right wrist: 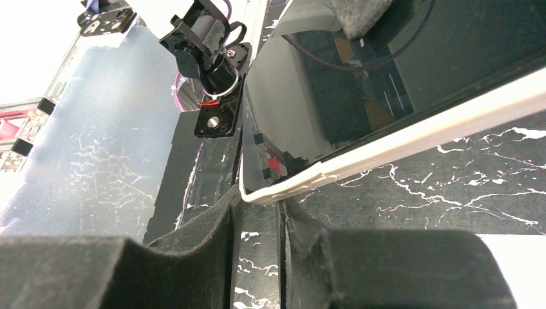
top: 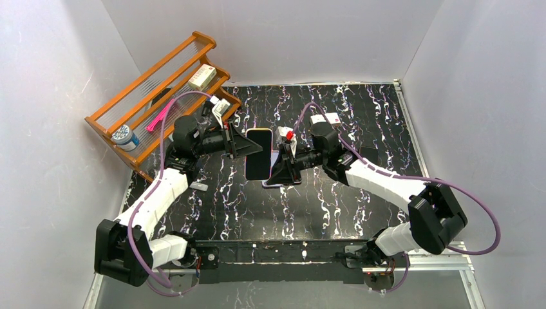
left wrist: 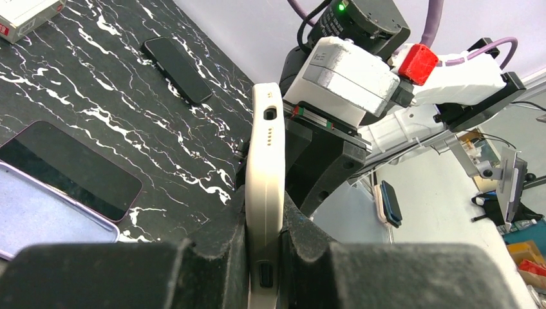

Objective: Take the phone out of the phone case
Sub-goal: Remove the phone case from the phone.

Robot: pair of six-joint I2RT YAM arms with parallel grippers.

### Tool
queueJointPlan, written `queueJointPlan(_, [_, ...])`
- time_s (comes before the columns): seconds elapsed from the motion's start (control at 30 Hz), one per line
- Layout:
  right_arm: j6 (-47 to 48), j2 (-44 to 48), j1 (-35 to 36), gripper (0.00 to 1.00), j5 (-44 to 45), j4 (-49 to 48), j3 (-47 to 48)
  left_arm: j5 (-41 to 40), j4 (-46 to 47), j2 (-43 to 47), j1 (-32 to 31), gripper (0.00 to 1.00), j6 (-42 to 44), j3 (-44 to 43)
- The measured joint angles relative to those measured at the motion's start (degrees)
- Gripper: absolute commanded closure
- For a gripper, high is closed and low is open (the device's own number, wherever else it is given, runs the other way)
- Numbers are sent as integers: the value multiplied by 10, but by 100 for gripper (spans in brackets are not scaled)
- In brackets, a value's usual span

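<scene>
A phone [top: 259,153] in a cream case is held up on edge above the table's middle. In the left wrist view my left gripper [left wrist: 265,222] is shut on the case's [left wrist: 268,161] long edge, a side button between the pads. My left gripper [top: 246,149] holds its left side in the top view. My right gripper [top: 277,172] is at the phone's lower right corner. In the right wrist view its fingertips [right wrist: 233,201] stand a narrow gap apart with the case's corner [right wrist: 261,193] pinched at the tips. The dark screen [right wrist: 335,84] faces this camera.
A lavender phone [top: 275,183] case lies on the table under the grippers, and it also shows in the left wrist view [left wrist: 45,215] beside a dark phone [left wrist: 67,170]. Another black phone [left wrist: 177,67] lies further off. A wooden rack [top: 161,84] with boxes stands at the back left.
</scene>
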State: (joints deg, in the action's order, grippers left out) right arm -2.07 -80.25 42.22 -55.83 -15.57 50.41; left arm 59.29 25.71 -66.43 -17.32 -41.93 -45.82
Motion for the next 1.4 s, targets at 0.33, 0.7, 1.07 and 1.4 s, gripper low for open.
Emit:
queueJointPlan(0.33, [10,-1,-2,99,-12,22,8,2,9,0,-9,100,-3,-1])
queueJointPlan(0.7, [73,-1,-2,99,-13,43,21,-11,9,-2,-25,100,-13,-17])
queueJointPlan(1.07, [178,-1,5,99,47,81,26,-33,17,-16,-38,100,-45,-20])
queueJointPlan(1.4, [211,7,2,78,161,43,25,-60,-33,-17,-51,100,-46,-43])
